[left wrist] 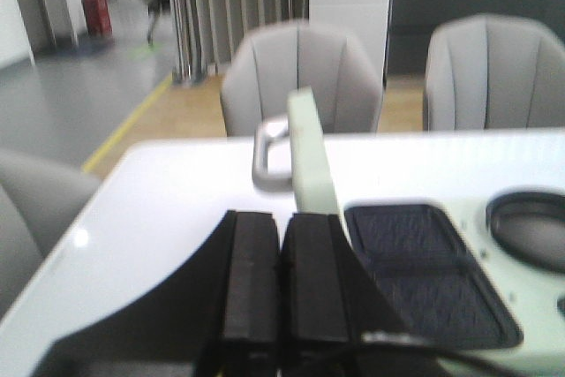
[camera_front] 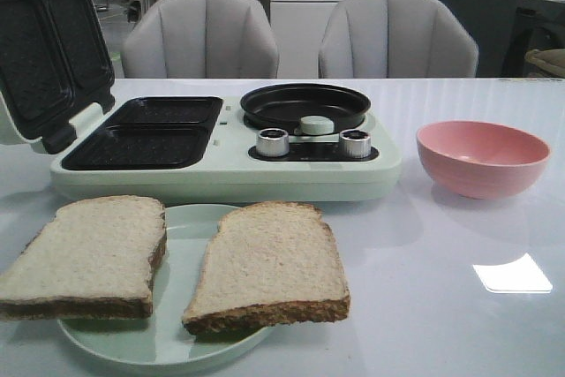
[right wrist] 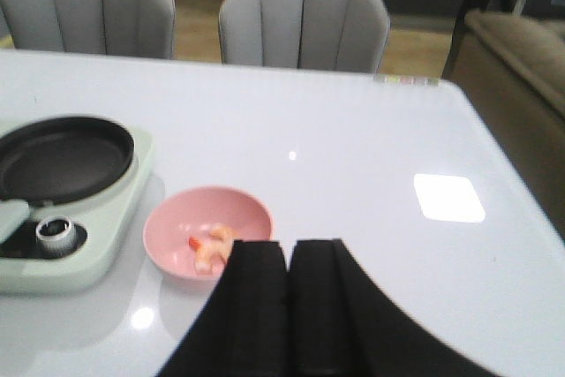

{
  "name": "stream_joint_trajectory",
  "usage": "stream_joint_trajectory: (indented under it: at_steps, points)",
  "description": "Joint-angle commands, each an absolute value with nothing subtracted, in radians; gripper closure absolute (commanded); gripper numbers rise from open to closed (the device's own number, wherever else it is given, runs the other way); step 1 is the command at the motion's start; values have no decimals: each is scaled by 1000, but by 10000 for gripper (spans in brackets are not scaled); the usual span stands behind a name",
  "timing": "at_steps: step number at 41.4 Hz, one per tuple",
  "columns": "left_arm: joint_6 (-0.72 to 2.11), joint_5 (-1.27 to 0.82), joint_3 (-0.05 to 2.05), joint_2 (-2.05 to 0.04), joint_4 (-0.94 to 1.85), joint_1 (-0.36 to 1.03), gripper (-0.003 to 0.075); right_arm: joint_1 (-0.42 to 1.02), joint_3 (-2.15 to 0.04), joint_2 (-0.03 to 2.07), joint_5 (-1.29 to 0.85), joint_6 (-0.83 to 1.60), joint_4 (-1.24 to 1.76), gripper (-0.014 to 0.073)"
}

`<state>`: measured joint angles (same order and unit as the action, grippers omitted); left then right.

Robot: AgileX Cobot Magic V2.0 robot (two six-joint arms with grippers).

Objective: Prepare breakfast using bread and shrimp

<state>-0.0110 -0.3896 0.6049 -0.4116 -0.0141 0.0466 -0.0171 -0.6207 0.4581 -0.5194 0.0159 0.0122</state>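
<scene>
Pale beige bread lies at the near edge of the white bench [camera_front: 441, 324]: two square slices with dark brown crusts rest on a light green plate [camera_front: 185, 222]. The left slice [camera_front: 88, 253] overhangs the plate's left rim, and the right slice [camera_front: 269, 267] covers the plate's right side and juts past its rim; a strip of bare plate shows between them, so they lie apart.

Behind the plate stands a mint-green breakfast maker [camera_front: 229, 174]. Its lid [camera_front: 44, 50] is swung up at the left, exposing two dark ribbed sandwich plates [camera_front: 150, 134]. On its right half sits a round black pan [camera_front: 305, 105], with two silver knobs [camera_front: 274, 142] in front of it.

To the right of the appliance, well apart from the bread, stands a pink bowl [camera_front: 481, 158]. The right wrist view shows the shrimp [right wrist: 210, 246], a few small pink-orange and white pieces, lying inside this bowl [right wrist: 177, 227].

Neither arm appears in the front view. In the left wrist view the left pincer [left wrist: 281, 280] is clenched with its black pads pressed together and nothing between them, hanging near the raised lid [left wrist: 309, 147] and its grey handle [left wrist: 269, 161]. The right pincer [right wrist: 290, 306] is likewise clenched and empty, poised just beside the bowl. Two grey chairs [camera_front: 203, 37] stand behind the bench.
</scene>
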Motion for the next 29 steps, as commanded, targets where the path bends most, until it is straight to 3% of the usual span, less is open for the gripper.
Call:
stream_joint_trajectory:
  at_steps: [1,23,26,29]
  points:
    - [-10,-367,641,-474,-6,54,620,-21,-657,538,-473,20,0,626]
    - [-10,-466,641,-675,25,54,619,-21,-629,853,-481,20,0,618]
    - [-10,-472,641,-689,25,54,608,-21,-629,867,-480,20,0,570]
    - [-10,-476,641,-705,25,54,548,-21,-629,873,-479,20,0,458]
